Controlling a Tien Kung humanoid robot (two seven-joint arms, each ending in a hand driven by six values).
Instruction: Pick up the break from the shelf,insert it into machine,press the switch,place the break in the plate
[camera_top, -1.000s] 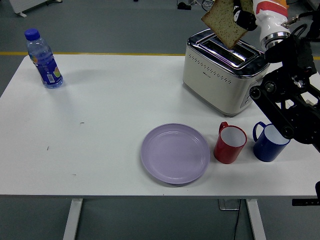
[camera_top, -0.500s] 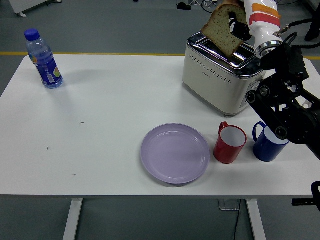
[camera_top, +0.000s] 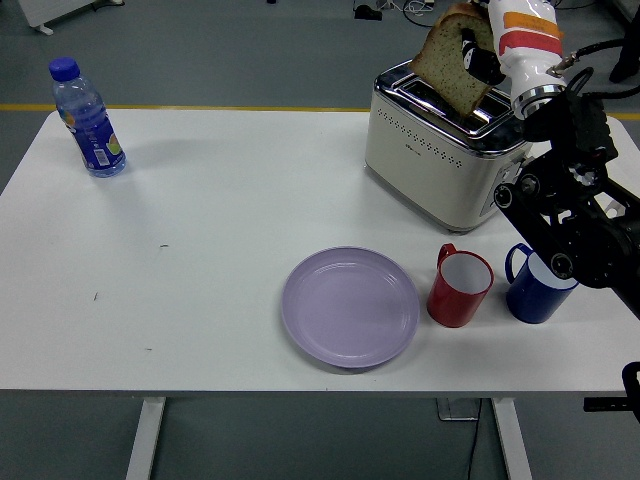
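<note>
right hand (camera_top: 478, 50): clenched on the bread slice at the top of the head view, black fingers (camera_top: 466, 42) pressed against the slice's face; the arm comes in from the right edge
bread slice (camera_top: 452, 60): 1 brown slice, tilted, held in the right hand directly over the toaster; its lower corner sits at the slot; whether it is already inside the slot I cannot tell
toaster (camera_top: 440, 155): cream and chrome, directly below the right hand, standing on the far right part of the table; 2 long slots on top, the slice at the nearer 1
plate (camera_top: 350, 306): lilac, round, nothing lying in it; well below and to the left of the right hand, near the table's front edge
red mug (camera_top: 460, 287): upright, white inside, nothing seen in it; just right of the plate, below the hand and in front of the toaster
blue mug (camera_top: 538, 281): upright, just right of the red mug without touching it; part of its rim is hidden by the black arm, so its inside cannot be told
bottle (camera_top: 88, 120): clear plastic with a blue cap and blue label, upright, far to the left of the right hand at the table's far left corner
table (camera_top: 200, 250): white, carrying the toaster, plate, both mugs and bottle
left hand: out of sight
</note>
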